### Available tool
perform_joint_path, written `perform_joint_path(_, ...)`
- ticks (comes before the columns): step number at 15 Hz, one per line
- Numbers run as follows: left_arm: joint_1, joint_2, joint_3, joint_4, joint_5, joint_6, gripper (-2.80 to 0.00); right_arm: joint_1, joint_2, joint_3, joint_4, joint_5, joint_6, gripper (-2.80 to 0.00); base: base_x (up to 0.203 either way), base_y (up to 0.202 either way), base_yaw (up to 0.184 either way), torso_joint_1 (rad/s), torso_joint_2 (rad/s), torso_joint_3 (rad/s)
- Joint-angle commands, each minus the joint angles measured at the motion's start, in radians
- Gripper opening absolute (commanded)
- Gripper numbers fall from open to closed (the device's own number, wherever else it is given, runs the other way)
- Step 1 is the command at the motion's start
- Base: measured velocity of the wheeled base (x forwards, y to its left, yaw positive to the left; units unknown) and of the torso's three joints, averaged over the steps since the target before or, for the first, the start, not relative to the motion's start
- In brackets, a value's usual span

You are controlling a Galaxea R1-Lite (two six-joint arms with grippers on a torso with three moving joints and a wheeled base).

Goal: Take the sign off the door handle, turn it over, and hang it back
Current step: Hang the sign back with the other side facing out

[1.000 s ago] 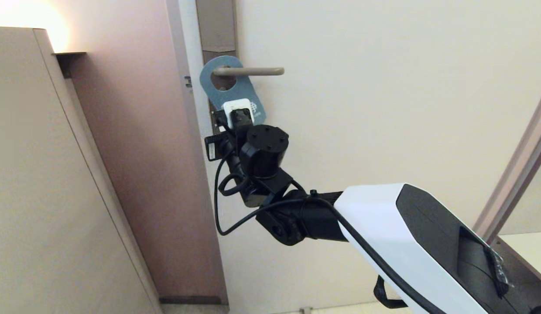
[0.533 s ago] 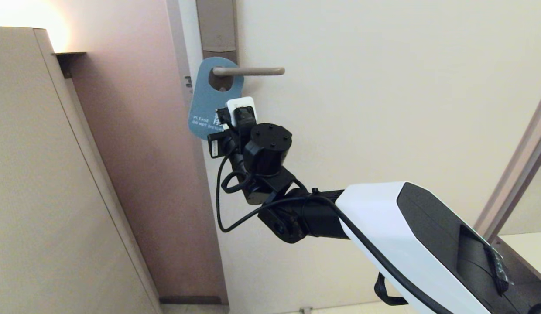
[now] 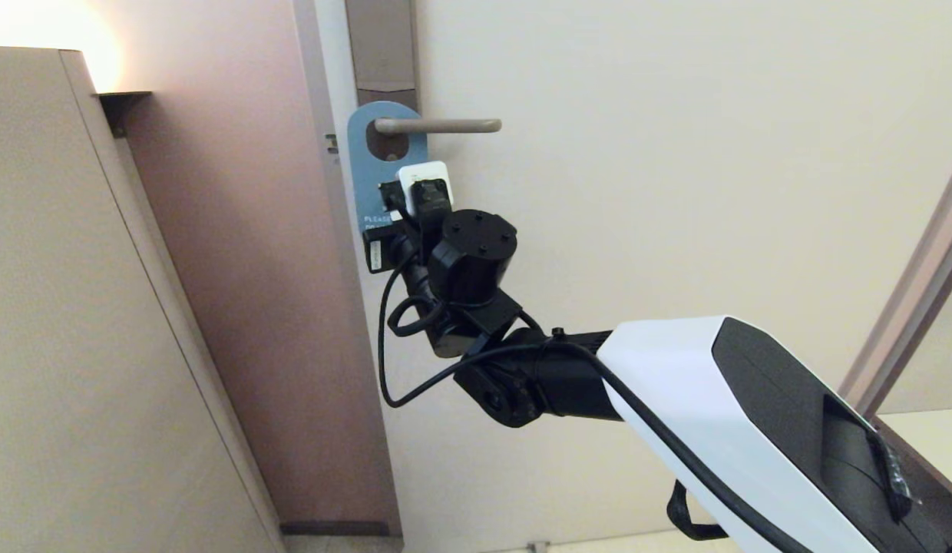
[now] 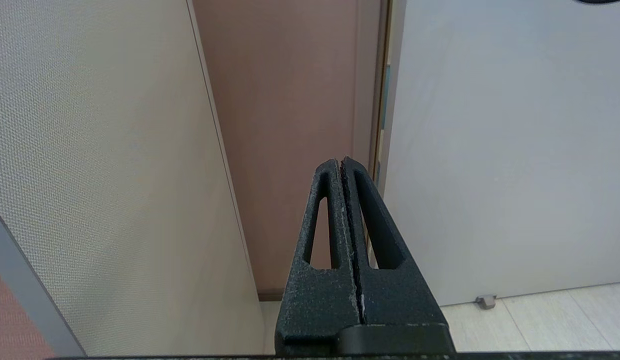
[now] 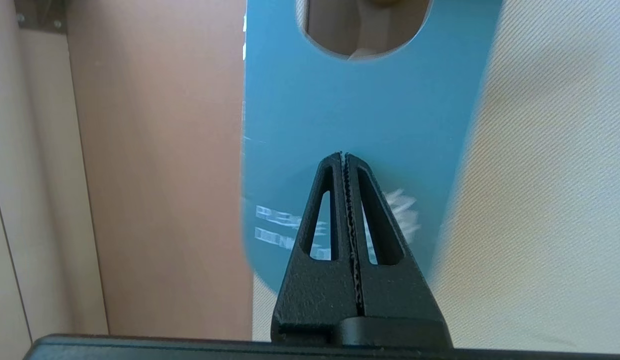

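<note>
The sign [image 3: 376, 165] is hanging on the handle [image 3: 437, 125], blue face out, its hole looped over the lever near the backplate, its long axis running nearly straight from 12 down to 6 o'clock. The right gripper [image 3: 416, 201] is sitting just below the lever at the sign's 4 o'clock edge; in the wrist view its jaws are pressed together in front of the blue face, with no card visible between them, so it looks released. The left gripper [image 4: 342, 162] is idling with fingers closed, held level in mid-air, back from the door. Judging by this, the sign is hanging from the door lever, and the right arm is far nearer.
</note>
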Motion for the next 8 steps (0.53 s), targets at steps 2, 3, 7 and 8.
perform_joint_path(2,0.0,0.001,0.0,0.0,0.0,0.0,-2.8,0.001,-0.058,0.067,-0.005,-0.002,-0.001,-2.8,0.0,0.0,0.0,0.0,0.0,0.0)
perform_joint_path(3,0.0,0.001,0.0,0.0,0.0,0.0,-2.8,0.001,-0.094,0.123,-0.004,0.0,-0.001,-2.8,0.0,0.0,0.0,0.0,0.0,0.0)
perform_joint_path(7,0.0,0.001,0.0,0.0,0.0,0.0,-2.8,-0.001,-0.258,0.4,-0.005,0.002,0.003,-2.8,0.0,0.0,0.0,0.0,0.0,0.0)
perform_joint_path(8,0.0,0.001,0.0,0.0,0.0,0.0,-2.8,-0.003,-0.307,0.484,-0.005,0.002,0.005,-2.8,0.0,0.0,0.0,0.0,0.0,0.0)
